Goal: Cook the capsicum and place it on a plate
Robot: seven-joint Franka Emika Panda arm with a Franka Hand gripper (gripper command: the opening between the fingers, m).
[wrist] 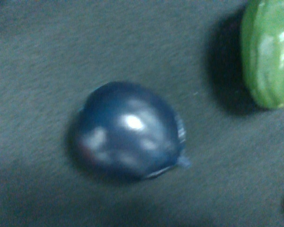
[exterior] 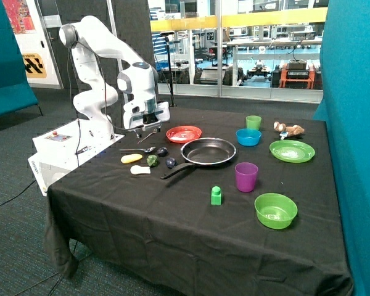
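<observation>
The hand (exterior: 147, 131) hangs above the bench (exterior: 172, 209), over a purple piece (wrist: 130, 137); whether its fingers are apart cannot be told. The capsicum (exterior: 152, 160) lies just beside that piece, near the pan (exterior: 208, 151), not under the hand.

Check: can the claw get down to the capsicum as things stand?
Probably yes. The claw hangs to the side of the capsicum, nothing over it. Two purple pieces lie close beside it, so a clean descent needs care.
</observation>
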